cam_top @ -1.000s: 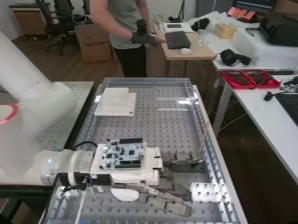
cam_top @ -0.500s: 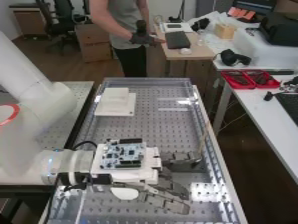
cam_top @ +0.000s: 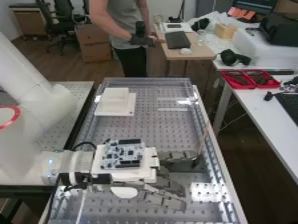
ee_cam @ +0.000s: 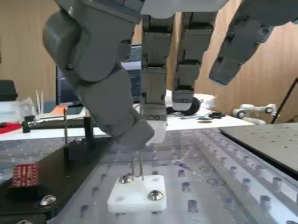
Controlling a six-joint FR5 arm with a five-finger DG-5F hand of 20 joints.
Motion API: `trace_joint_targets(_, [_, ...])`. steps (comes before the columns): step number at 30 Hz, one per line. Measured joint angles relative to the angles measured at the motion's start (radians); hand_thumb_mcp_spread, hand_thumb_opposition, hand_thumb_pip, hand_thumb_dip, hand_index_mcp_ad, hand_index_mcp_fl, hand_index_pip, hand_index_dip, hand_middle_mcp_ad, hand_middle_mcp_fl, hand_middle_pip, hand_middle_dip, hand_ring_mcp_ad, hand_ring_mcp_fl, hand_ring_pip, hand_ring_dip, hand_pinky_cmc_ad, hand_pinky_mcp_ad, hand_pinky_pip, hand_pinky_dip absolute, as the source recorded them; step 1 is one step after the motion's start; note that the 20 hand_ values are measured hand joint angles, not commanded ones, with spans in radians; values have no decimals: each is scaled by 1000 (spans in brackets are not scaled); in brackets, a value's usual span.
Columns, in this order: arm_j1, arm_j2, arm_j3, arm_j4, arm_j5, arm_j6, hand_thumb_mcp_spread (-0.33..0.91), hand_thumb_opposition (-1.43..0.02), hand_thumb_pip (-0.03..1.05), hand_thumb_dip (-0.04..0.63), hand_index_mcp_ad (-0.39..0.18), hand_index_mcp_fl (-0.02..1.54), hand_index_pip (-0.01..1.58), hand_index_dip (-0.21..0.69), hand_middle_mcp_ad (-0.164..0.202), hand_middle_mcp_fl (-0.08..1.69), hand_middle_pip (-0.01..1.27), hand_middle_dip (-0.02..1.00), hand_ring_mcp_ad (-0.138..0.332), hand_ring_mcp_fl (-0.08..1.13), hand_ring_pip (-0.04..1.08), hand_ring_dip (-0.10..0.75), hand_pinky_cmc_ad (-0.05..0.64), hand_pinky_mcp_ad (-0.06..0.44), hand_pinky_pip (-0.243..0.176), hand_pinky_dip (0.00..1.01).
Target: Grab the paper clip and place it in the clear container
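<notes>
"Wrist view: state of the hand (ee_cam: 110,100)?"
"Fingers spread and fairly straight; thumb and index fingertip together in a pinch. The presumed paper clip (ee_cam: 141,167) stands upright in the white block (ee_cam: 141,200)."
"Recommended action?"
"Centre the clip between thumb and finger, keep the pinch light, lift straight."

The hand (cam_top: 163,201) is now a little closer to the far end of the worktop (cam_top: 149,122), its fingertips (cam_top: 178,205) slightly back towards the arm (cam_top: 30,92).
</notes>
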Motion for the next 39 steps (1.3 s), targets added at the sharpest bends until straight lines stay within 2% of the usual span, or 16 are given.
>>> trace_joint_targets(16, [1,-6,-15,23,-12,0,654,-946,695,288,-162,35,278,-188,-56,646,768,740,23,476,103,501,457,250,70,190])
trace_joint_targets(39, [-13,-17,2,8,-49,-10,654,-937,696,290,-173,30,286,-188,-52,658,778,740,23,476,105,501,461,248,73,190])
